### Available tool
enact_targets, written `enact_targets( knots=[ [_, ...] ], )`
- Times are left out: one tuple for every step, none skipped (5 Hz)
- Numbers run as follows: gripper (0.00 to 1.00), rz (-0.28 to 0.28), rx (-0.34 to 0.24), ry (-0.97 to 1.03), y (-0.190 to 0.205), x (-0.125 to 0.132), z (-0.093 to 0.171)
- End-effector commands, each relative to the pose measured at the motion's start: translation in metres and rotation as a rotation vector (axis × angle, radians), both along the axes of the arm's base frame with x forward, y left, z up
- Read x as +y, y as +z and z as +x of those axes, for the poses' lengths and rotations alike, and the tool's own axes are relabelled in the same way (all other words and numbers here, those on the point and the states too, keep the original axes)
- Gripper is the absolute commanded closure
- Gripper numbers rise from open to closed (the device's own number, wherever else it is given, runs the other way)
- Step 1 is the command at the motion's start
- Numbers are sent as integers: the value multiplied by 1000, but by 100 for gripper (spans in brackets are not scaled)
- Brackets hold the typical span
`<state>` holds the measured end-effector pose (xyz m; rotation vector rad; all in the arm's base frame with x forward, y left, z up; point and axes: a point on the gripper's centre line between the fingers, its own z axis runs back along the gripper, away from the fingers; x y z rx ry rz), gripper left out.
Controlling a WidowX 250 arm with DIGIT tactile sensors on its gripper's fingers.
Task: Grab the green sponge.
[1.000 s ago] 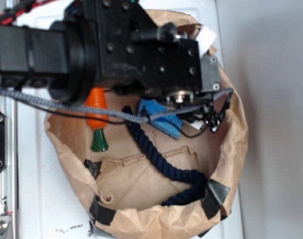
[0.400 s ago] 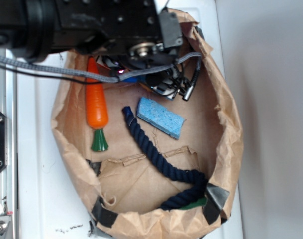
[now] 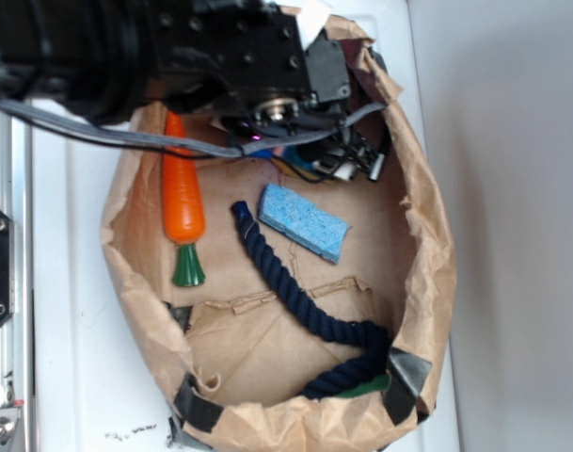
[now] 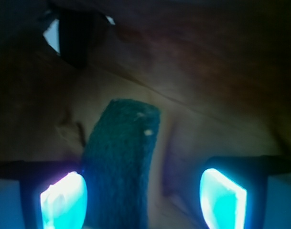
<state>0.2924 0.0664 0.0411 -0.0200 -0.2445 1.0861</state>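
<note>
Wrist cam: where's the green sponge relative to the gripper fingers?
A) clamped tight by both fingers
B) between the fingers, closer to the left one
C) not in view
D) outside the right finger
B: in the wrist view the green sponge sits between the two lit fingers, up against the left one with a clear gap to the right, so the gripper is open around it.

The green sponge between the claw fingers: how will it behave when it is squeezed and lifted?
The green sponge has a rough scouring top, so it probably will not slip. It is likely soft and may compress. Being flat, it should not roll. The claw stands open around it.
</note>
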Motion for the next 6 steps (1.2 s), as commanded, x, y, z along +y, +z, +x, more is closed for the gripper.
enact_targets(
  knots=[
    [94, 40, -60, 46, 2, -2, 23],
    [100, 49, -59, 60, 0, -2, 23],
    [100, 53, -52, 60, 1, -2, 21],
    [100, 46, -33, 43, 10, -3, 20],
    [100, -18, 8, -24, 42, -2, 14],
    [100, -100, 46, -144, 75, -1, 8]
  ],
)
